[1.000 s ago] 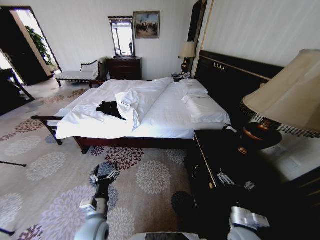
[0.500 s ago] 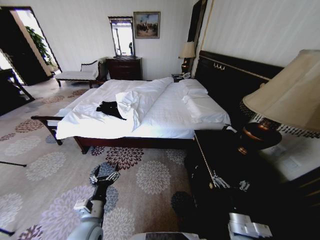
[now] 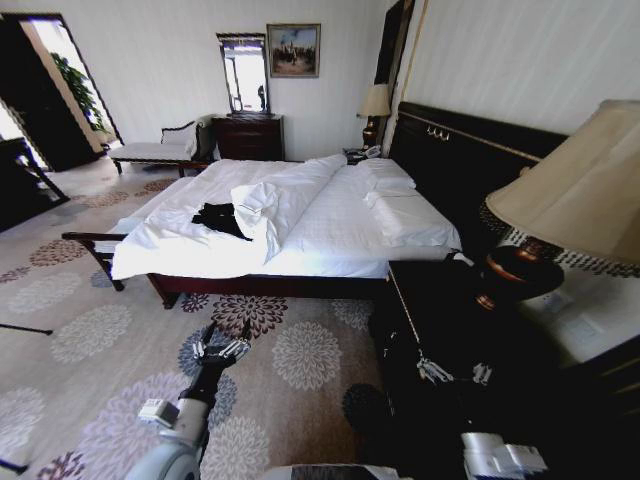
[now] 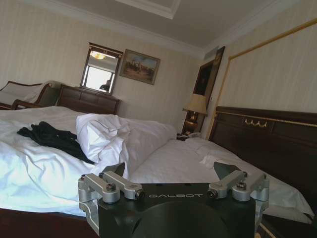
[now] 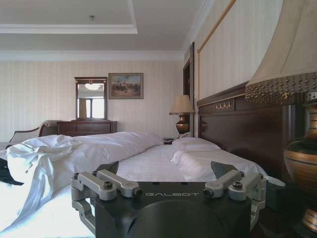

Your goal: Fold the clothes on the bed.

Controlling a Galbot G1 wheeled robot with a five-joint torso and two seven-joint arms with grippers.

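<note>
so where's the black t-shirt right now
In the head view the black T-shirt lies crumpled on the white duvet near the foot of the bed, just left of the bunched-up fold.

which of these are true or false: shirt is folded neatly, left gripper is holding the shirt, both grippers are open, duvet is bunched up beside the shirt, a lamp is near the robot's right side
1. The shirt is folded neatly. False: the black T-shirt lies crumpled on the bed.
2. The left gripper holds the shirt. False: the left gripper hangs over the carpet, short of the bed.
3. Both grippers are open. True: the right gripper is open too.
4. The duvet is bunched up beside the shirt. True: the duvet is heaped next to it.
5. A lamp is near the robot's right side. True: the lamp stands there.
</note>
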